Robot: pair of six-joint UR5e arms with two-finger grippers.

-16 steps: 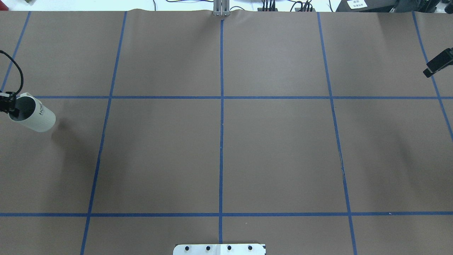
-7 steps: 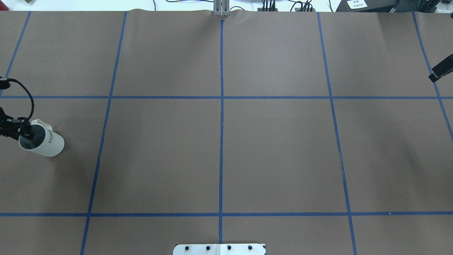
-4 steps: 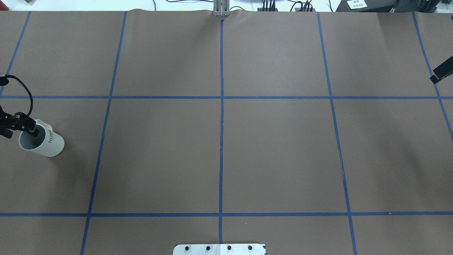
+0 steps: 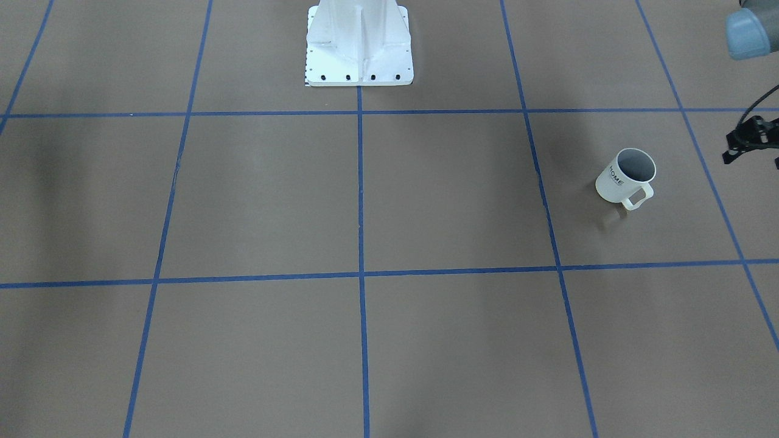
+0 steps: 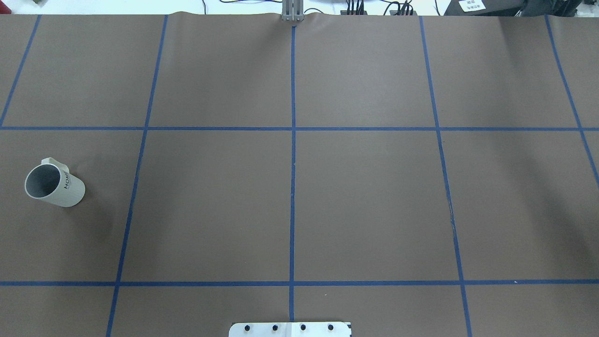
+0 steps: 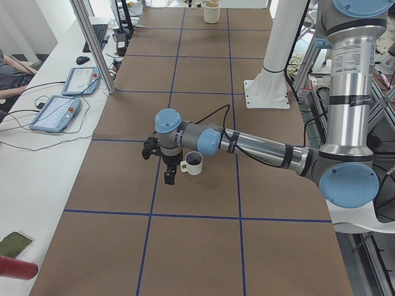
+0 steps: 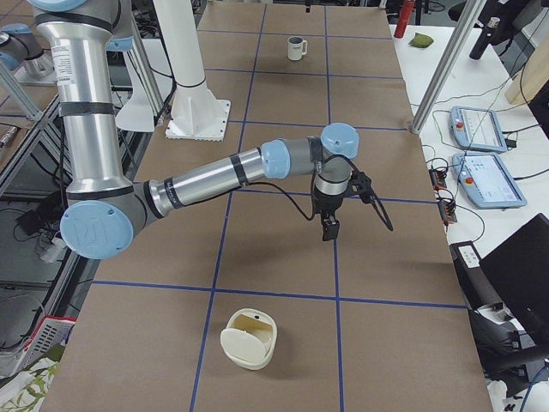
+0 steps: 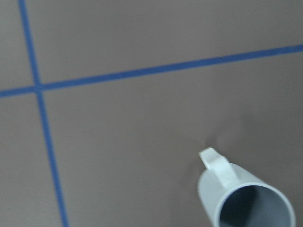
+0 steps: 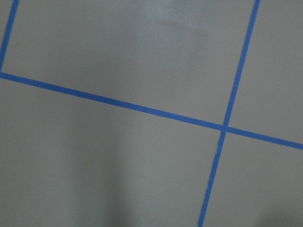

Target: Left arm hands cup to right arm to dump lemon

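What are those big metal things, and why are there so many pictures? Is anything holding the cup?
Those are two robot arms, a left arm and a right arm, each ending in a two-finger gripper. All the pictures show the same moment from different cameras: one above, one facing the robot, one at each end of the table, and one on each wrist. On the brown table with blue tape lines stands a white cup, upright and alone. The left gripper is open beside it, holding nothing. The right gripper hangs over bare table at the other end; I cannot tell whether it is open. A cream-coloured container sits there too. No lemon shows in any picture.
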